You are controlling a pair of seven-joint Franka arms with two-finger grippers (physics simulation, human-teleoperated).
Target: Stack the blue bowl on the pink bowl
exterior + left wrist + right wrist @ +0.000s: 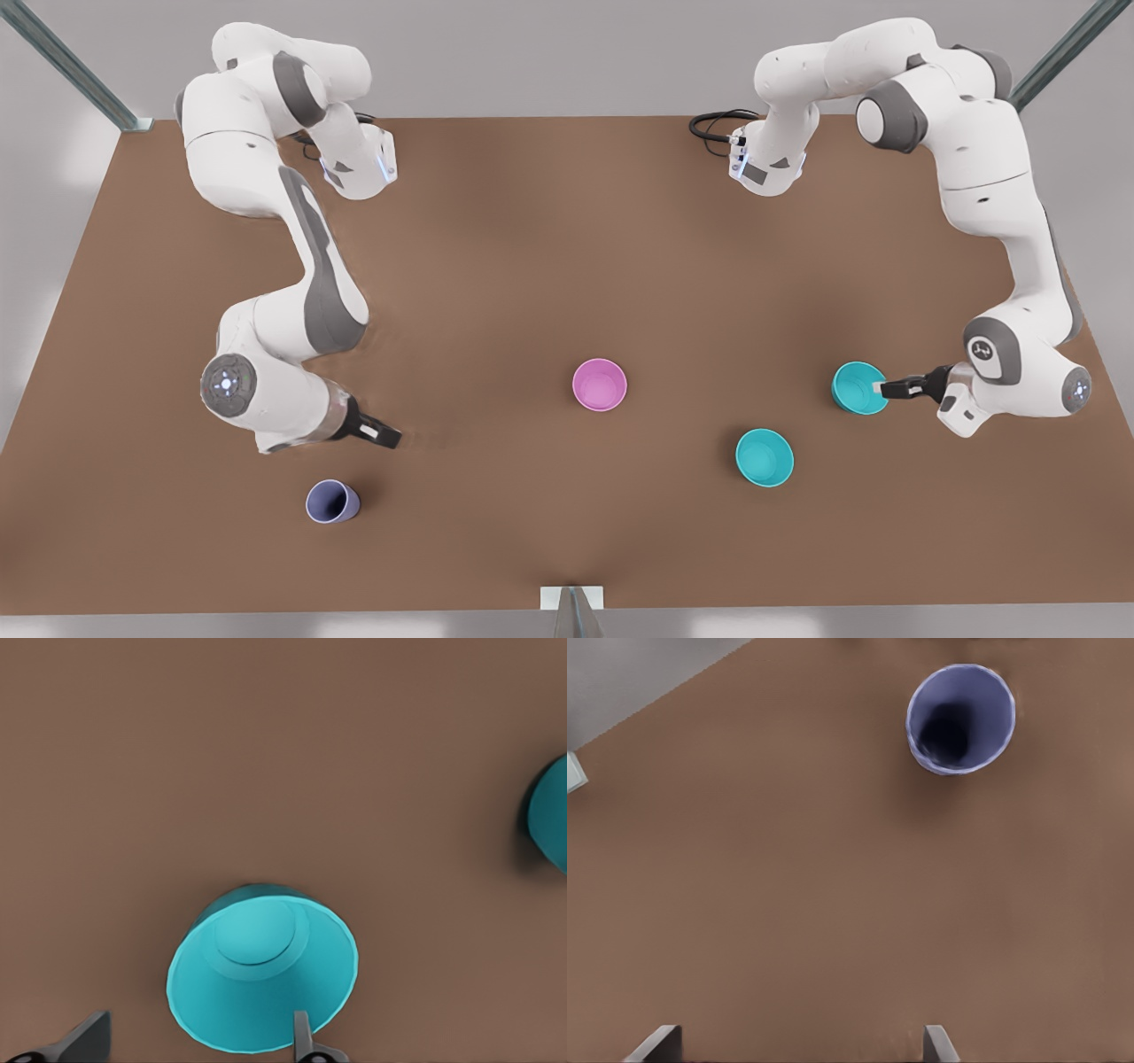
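On the worktop [549,266], front view: blue bowl [859,387] at the right, left gripper [886,388] at its rim; pink bowl [600,385] mid, well apart.
Left wrist: jaws wide, straddling rim; seat deeper before closing.
Right wrist: right gripper [799,1047] waits near cup [960,718], jaws wide.

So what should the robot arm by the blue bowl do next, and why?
Probably close the left gripper. Its fingers are open, one inside the blue bowl's rim and one outside, so a squeeze should grip it. Then it can lift the bowl toward the pink bowl. The right gripper waits near the lavender cup.
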